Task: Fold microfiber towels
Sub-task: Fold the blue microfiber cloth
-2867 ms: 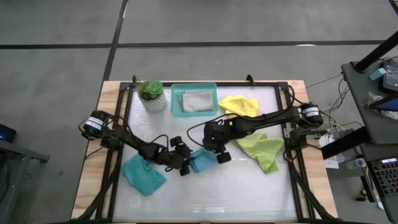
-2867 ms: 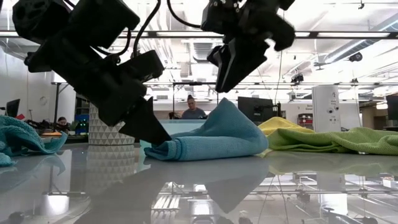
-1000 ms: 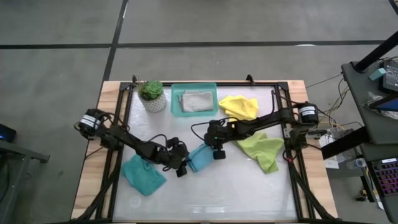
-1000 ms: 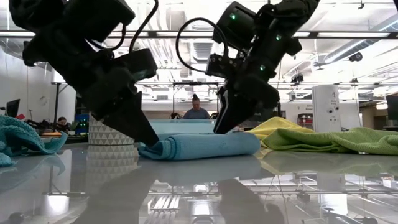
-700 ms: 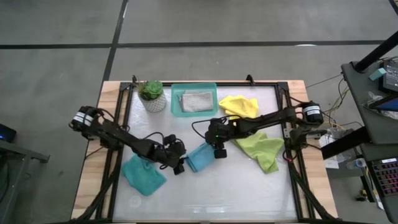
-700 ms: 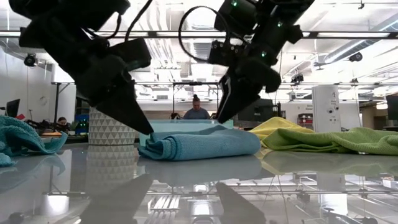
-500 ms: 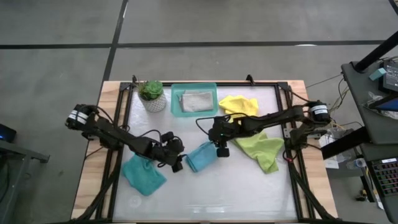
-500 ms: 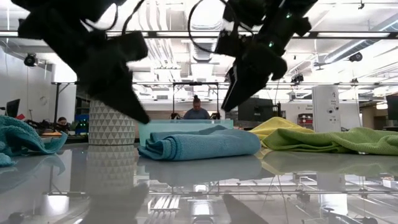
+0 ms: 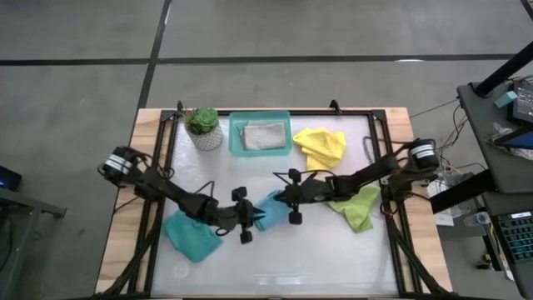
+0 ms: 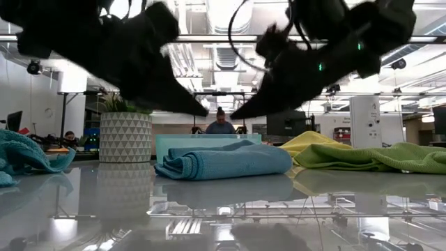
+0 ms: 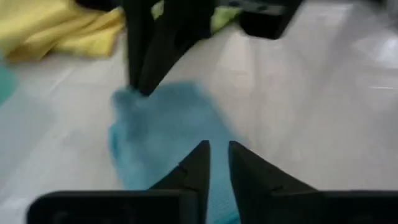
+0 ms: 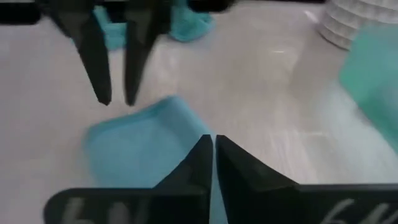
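Overhead, both grippers, left [image 9: 252, 218] and right [image 9: 280, 200], seemingly near-shut and empty, flank the folded blue towel [image 9: 268, 208].

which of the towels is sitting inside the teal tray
The light grey towel: it alone lies inside the teal tray at the table's far edge. The two teal-blue, yellow and lime green towels all lie on the bare tabletop.
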Available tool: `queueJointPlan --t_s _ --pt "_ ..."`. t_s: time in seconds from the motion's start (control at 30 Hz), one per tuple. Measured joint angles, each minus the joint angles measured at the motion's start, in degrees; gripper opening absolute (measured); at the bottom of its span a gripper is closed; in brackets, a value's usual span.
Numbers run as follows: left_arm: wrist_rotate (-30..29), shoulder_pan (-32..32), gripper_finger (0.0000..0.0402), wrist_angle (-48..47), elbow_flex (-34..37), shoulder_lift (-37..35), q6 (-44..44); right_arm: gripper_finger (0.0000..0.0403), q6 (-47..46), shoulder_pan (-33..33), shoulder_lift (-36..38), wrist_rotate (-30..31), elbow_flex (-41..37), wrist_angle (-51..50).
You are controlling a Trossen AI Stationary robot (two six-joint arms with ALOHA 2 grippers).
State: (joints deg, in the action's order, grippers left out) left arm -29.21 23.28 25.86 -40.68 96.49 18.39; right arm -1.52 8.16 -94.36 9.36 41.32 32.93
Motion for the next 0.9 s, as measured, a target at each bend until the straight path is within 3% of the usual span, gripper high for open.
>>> queueJointPlan --t_s 0.13,0.27,0.5,0.7,0.9 --pt "-2.87 -0.52 0.0005 -0.07 0.05 2.32 4.01 0.0009 -2.13 -0.07 -5.46 3.87 1.01 3.9" --pt "-3.57 -1.4 0.0005 -6.26 0.06 3.04 9.56 0.0009 -2.98 -0.04 -10.1 8.38 2.87 3.64" --pt "-5.05 -2.26 0.0006 -17.03 0.1 3.41 18.82 0.0009 -3.97 -0.92 -14.28 8.66 5.83 3.37" --pt "-4.73 -2.31 0.0006 -17.88 0.1 2.49 18.74 0.0009 -4.09 -1.07 -15.09 8.7 6.33 1.83" --pt "-3.77 -2.29 0.0006 -18.17 0.15 -0.04 15.32 0.0009 -4.07 -1.07 -10.66 8.64 6.14 -2.06"
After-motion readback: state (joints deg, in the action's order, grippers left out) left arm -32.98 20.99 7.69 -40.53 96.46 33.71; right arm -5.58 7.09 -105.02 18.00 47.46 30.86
